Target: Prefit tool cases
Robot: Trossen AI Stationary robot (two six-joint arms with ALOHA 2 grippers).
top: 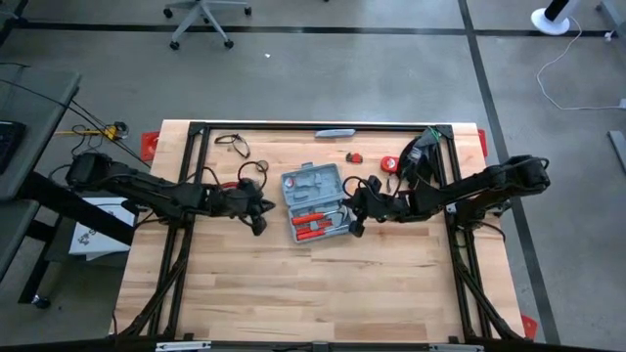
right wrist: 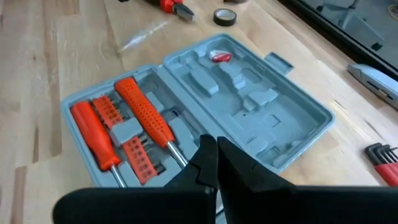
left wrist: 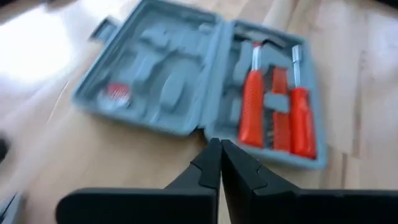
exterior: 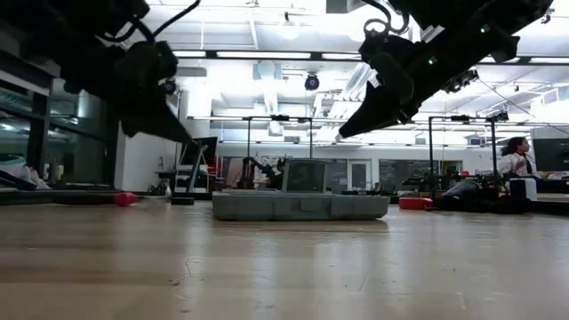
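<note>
The wooden counter (top: 293,293) carries loose items around the tool case (top: 315,202). Toward the far edge lies a slim grey-blue bar (top: 335,132). Near it, on the right arm's side, sit a small red-and-dark item (top: 356,156) and a red object (top: 389,163) close to a bundle of dark cables (top: 423,156). On the left arm's side a loop of black cable (top: 233,144) lies on the wood. In the right wrist view a roll of black tape (right wrist: 225,17), red-handled pliers (right wrist: 173,7), a set of hex keys (right wrist: 382,155) and a clear plastic wrapper (right wrist: 142,35) lie beyond and beside the case.

The tool case lies open and flat in the middle of the counter, between the two arms. One half holds a red-handled hammer, a red-handled screwdriver and a strip of red bits (right wrist: 138,158); the other half is mostly empty moulded recesses, with one small red piece (right wrist: 219,56) in a pocket.

The left tool (top: 258,216) hangs just beside the case's left edge, above the counter, its fingers (left wrist: 205,171) pressed together with nothing between them. The right tool (top: 352,220) hangs at the case's right edge, over the half with the screwdriver, its fingers (right wrist: 208,165) likewise pressed together and empty. In the low view both tools are clear of the counter surface, one on each side of the case.
</note>
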